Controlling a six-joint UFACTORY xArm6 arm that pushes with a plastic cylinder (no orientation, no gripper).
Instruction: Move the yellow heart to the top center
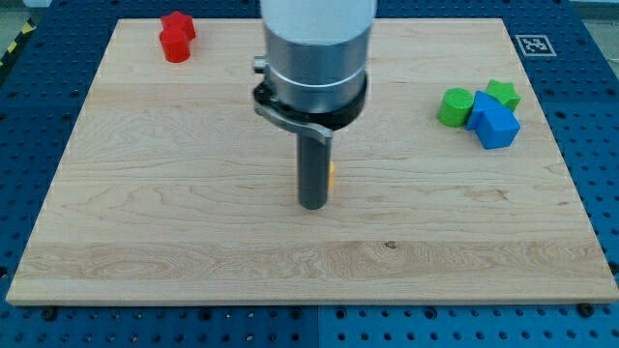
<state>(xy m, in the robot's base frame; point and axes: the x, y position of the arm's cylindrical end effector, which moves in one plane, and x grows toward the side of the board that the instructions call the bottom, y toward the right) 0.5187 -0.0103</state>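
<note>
The yellow heart shows only as a thin yellow sliver at the right edge of my rod, near the board's middle; the rest is hidden behind the rod. My tip rests on the board, right against the heart and in front of it toward the view's bottom. The arm's grey and white body covers the board's top centre, so the other yellow block seen there earlier is hidden.
Two red blocks sit together at the top left. A green cylinder, a green star and blue blocks cluster at the right. The wooden board lies on a blue pegboard table.
</note>
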